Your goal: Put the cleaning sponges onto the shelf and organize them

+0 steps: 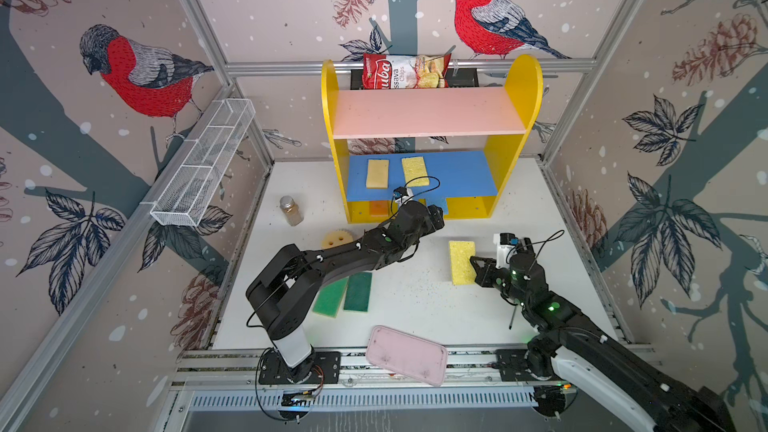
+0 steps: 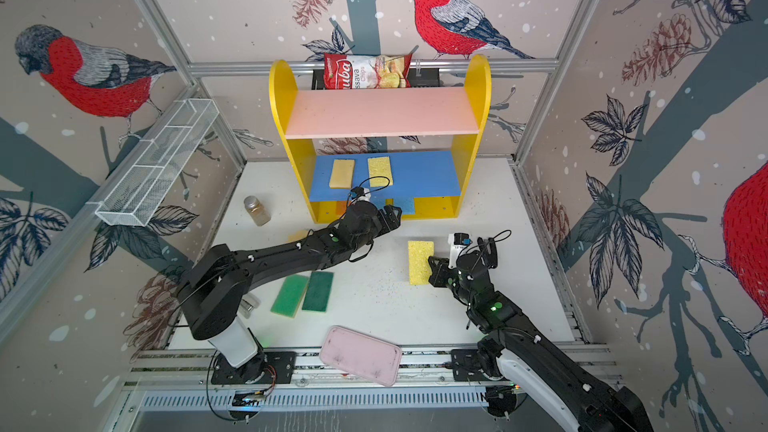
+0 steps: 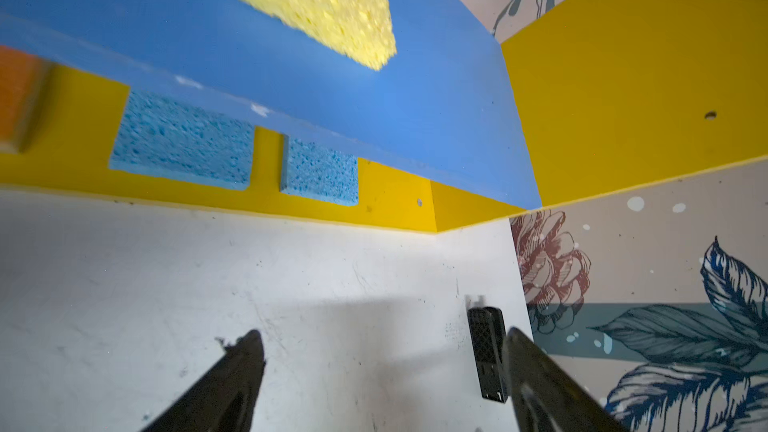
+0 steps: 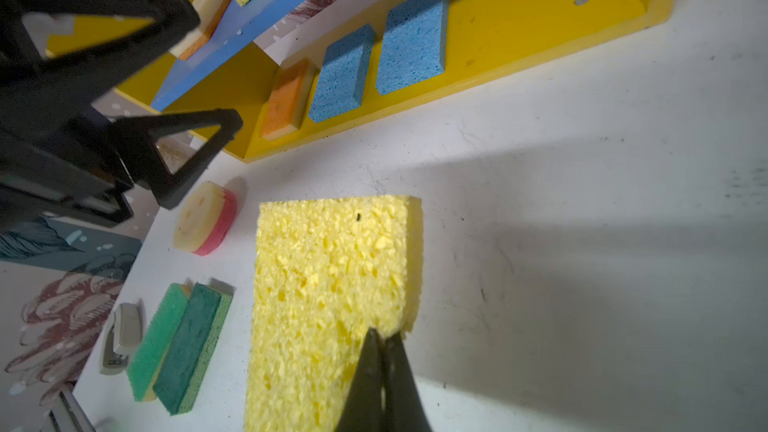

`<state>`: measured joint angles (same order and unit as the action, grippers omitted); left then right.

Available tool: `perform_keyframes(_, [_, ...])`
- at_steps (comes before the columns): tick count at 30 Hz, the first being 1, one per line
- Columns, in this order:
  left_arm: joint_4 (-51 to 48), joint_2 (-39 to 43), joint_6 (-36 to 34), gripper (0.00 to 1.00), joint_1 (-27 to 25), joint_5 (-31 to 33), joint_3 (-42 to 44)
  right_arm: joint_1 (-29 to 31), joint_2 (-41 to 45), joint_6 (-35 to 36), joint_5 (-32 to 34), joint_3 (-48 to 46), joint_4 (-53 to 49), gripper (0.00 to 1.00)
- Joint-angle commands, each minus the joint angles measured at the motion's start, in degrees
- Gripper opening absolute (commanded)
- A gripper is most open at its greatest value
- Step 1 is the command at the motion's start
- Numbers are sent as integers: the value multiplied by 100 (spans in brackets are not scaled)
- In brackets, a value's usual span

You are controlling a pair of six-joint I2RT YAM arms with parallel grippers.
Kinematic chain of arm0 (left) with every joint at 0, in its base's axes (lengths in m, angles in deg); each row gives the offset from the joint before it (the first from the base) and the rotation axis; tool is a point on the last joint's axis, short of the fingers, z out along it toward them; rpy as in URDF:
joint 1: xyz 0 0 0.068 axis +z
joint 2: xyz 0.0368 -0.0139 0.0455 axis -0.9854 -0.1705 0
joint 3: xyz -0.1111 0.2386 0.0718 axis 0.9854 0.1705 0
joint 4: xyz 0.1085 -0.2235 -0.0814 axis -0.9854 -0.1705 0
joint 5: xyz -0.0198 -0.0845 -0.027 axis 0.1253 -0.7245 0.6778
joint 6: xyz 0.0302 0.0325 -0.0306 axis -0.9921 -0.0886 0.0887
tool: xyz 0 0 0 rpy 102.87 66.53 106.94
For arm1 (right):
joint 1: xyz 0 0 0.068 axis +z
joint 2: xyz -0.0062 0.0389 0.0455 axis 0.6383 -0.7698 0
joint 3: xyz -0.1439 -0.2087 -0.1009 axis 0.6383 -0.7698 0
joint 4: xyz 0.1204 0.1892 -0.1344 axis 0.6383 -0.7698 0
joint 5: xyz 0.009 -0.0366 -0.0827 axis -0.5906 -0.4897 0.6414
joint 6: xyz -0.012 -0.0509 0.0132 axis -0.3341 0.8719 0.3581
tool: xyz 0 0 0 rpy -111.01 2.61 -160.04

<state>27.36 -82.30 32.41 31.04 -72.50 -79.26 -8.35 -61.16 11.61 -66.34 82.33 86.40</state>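
Closest to the top lens is the pink tray, at lower centre of the frame; it is not a task item. Reading left to right across the tabletop: the round smiley sponge comes first. Next is the light green sponge, touching the dark green sponge. The left jaws stand wide apart and empty over bare tabletop just before the shelf. The shelf's blue board carries the tan sponge beside the shelved yellow sponge. Right of centre, the other yellow sponge is held above the tabletop. The right jaws are closed on its right-hand edge.

Handling, as I judge it:
- **Feel:** every sponge is light, soft and springy, and the open-pored faces should resist slipping.
- **Edge pinch:** held this way, the slab is likely to droop and swing.
- **Preferred hold:** I would rather span the short width near the middle.
- **Green pair:** these should be stiffer on the scouring face.

View coverage:
- **Top views:** both hide most of the yellow base under the blue board. Only they show that the pink upper board carries no sponge.
- **Right wrist view:** it exposes the base, with the orange sponge and two blue sponges in a row. It also shows the round sponge's pink lower layer.
- **Left wrist view:** it confirms the gap between the open jaws.
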Motion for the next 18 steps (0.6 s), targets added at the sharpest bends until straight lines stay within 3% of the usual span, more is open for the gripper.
perform_keyframes(1, [474,-62,6,89,-107,-147,9,-149,170,-109,-101,-35,-80,0])
perform_keyframes(7, [661,-36,-91,90,-284,-555,154,-419,228,-295,-295,53,26,0])
perform_keyframes(12, [1241,-44,-224,90,-288,-1013,324,-429,-245,-209,-584,579,58,0])
perform_keyframes(18, [1957,-327,-276,81,-282,-1692,372,-413,-801,-153,-906,1127,-21,0])
